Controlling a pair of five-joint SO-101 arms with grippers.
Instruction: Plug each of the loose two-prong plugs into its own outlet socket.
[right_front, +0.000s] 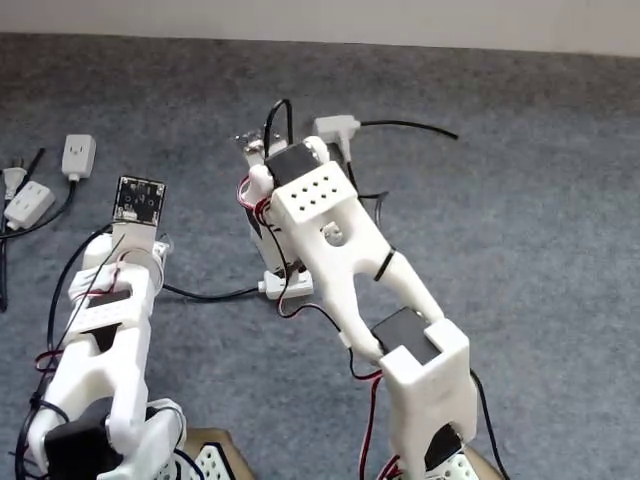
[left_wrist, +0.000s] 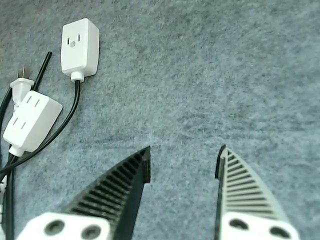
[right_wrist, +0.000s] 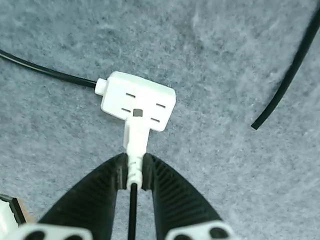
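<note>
Center frame, the right gripper (right_wrist: 134, 170) clenches a white plug (right_wrist: 135, 137) touching the socket block (right_wrist: 138, 101). The left gripper (left_wrist: 184, 157) hangs released over grey carpet (left_wrist: 225, 75), a cube socket (left_wrist: 79, 47) upper left.

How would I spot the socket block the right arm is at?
On the grey carpet, look just beyond the right arm's tool. The socket block lies there, with a black cord. Unlike the single socket and the other block at the left edge, it has a white plug at its face.

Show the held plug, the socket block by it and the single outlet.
held plug (right_wrist: 135, 141): right wrist view, body.
socket block (right_wrist: 152, 97): right wrist view, face.
single outlet (left_wrist: 79, 46): left wrist view, face.
</note>
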